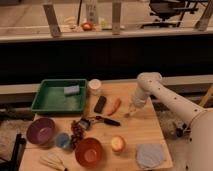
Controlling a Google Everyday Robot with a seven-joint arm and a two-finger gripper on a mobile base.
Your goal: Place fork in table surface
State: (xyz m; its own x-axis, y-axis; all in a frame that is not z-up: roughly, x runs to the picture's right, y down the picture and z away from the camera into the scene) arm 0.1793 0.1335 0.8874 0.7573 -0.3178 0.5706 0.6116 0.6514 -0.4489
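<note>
Reaching down from the right, the white arm (165, 97) holds the gripper (133, 109) low over the right part of the table surface (145, 130), just right of the red chili pepper (114, 106). Grip state: cannot tell. A thin pale sliver at the gripper tip may be the fork (129, 113); it sits at or just above the wood beside the pepper, but contact with the wood cannot be confirmed. Left of the pepper lies a dark rectangular object (100, 104), and behind that stands a small white cup (94, 86). Green tray (42, 102) occupies the back-left corner, with a grey-blue block (71, 90) inside it. Black-handled utensil (106, 120) lies near table centre, pointing right, next to a cluster of dark grapes (77, 131). Front row, left to right: purple bowl (40, 131), small blue cup (63, 141), red-orange bowl (89, 152), apple-like fruit (118, 144), grey-blue cloth (150, 155). Pale, banana-like item (53, 161) lies at the front-left edge.
</note>
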